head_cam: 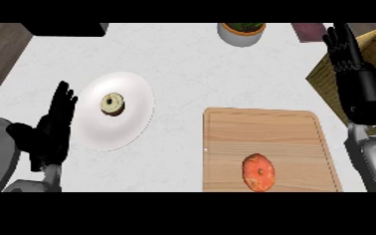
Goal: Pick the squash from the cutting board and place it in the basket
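Our right hand (343,50) hangs with fingers straight at the counter's right edge, holding nothing; the orange squash (258,172) lies well apart, down-left of it, on the cutting board (264,129).

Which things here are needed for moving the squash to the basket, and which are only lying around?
Needed: squash, cutting board under it, basket at right edge, right hand.
Lying about: white plate with a small ring-shaped item, plant pot, resting left hand.
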Controlling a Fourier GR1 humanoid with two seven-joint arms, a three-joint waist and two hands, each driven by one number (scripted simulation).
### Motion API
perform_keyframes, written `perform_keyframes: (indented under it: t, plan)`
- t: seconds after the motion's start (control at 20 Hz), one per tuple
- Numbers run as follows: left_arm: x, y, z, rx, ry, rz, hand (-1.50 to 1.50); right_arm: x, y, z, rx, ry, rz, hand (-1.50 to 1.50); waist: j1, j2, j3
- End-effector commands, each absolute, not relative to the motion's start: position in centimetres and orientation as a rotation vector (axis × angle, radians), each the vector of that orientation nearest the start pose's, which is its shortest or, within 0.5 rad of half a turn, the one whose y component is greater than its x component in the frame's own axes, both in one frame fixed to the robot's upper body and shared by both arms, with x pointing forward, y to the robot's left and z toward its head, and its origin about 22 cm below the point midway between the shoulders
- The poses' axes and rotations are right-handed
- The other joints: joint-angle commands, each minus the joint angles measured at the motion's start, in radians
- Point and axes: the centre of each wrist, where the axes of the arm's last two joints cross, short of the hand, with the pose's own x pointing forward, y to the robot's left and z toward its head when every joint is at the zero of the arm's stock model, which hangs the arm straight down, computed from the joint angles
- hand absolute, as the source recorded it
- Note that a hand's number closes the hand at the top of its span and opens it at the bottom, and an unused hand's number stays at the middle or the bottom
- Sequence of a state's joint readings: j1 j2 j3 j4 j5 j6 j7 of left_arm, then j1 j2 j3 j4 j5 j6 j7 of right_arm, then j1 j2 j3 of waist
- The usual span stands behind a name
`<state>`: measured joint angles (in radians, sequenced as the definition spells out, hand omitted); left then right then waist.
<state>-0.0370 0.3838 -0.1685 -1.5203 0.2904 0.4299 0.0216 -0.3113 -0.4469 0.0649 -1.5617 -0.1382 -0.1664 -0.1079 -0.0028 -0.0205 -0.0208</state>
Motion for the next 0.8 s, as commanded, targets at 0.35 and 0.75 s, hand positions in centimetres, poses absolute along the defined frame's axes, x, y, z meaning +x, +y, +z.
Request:
perform_keyframes:
  t: [0.35,0.75]
  plan:
    - [25.9,29.5,1.4,0.330,-1.354,-0.122,0.00,25.3,-24.3,4.6,0.389,-2.393,-0.065,1.50,-0.064,0.021,0.032]
    - [27.9,29.9,2.9,0.306,-1.347,-0.167,0.00,16.1,-21.5,1.5,-0.274,-2.312,-0.047,-1.50,-0.052,0.014,0.017]
